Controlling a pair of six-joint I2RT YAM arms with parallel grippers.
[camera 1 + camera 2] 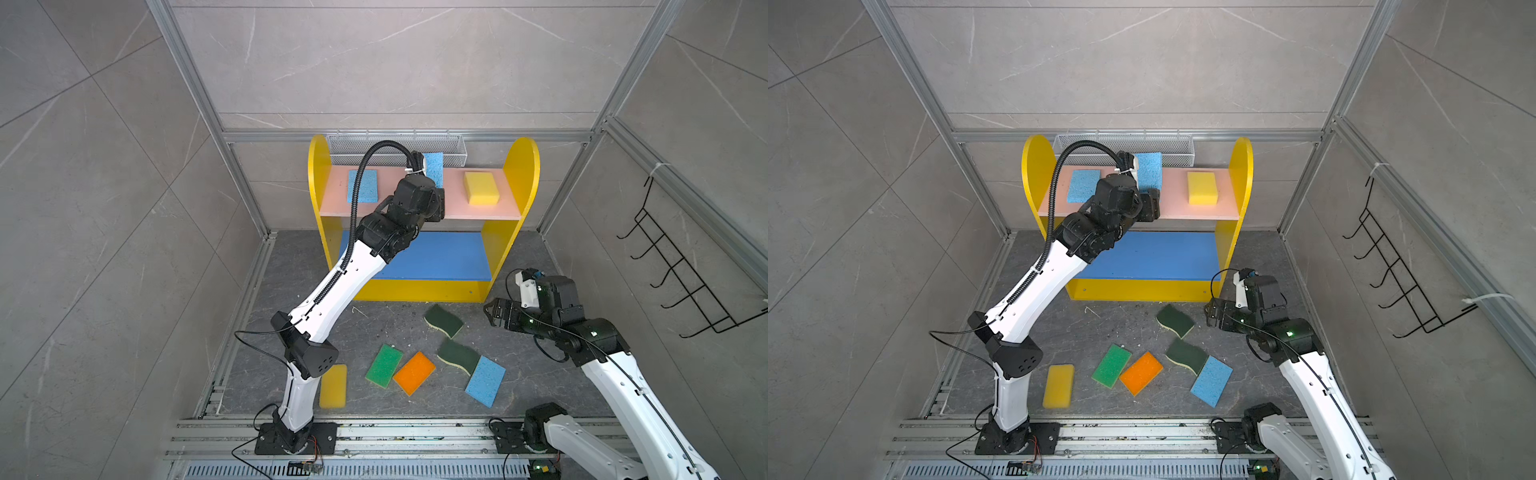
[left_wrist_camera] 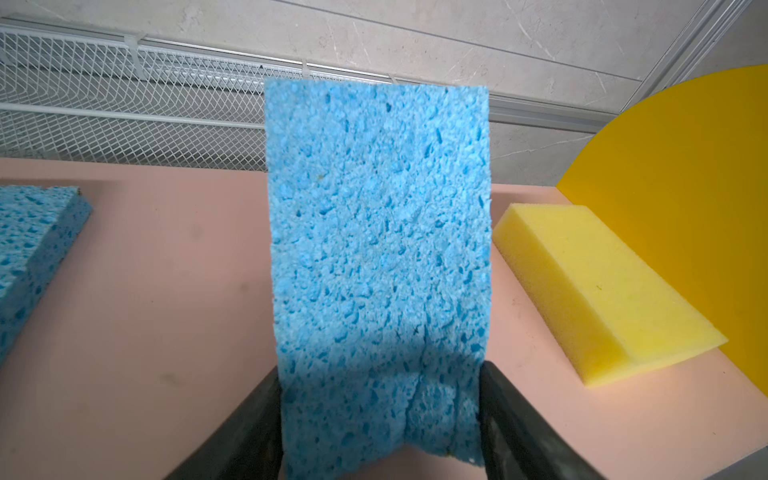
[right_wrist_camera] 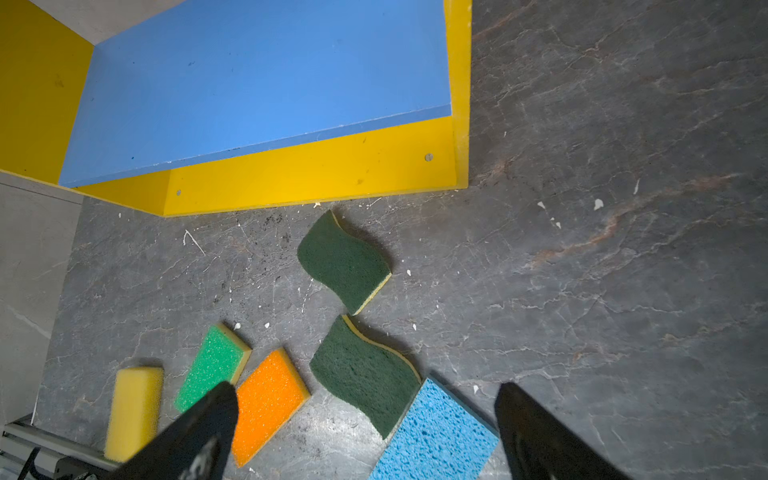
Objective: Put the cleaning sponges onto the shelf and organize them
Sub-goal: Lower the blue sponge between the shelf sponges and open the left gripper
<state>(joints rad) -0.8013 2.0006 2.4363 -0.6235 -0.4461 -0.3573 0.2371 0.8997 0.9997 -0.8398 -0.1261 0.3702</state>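
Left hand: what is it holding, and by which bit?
The left hand pinches the light blue sponge by its near end, squeezing both long edges.

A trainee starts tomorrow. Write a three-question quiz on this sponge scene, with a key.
1. True or false: a sponge lies on the blue middle board.
2. How many sponges lie on the floor? A four, B six, C eight.
3. Fill in: the gripped sponge in the left hand is coloured ___.
Key: 1 false. 2 B. 3 light blue.
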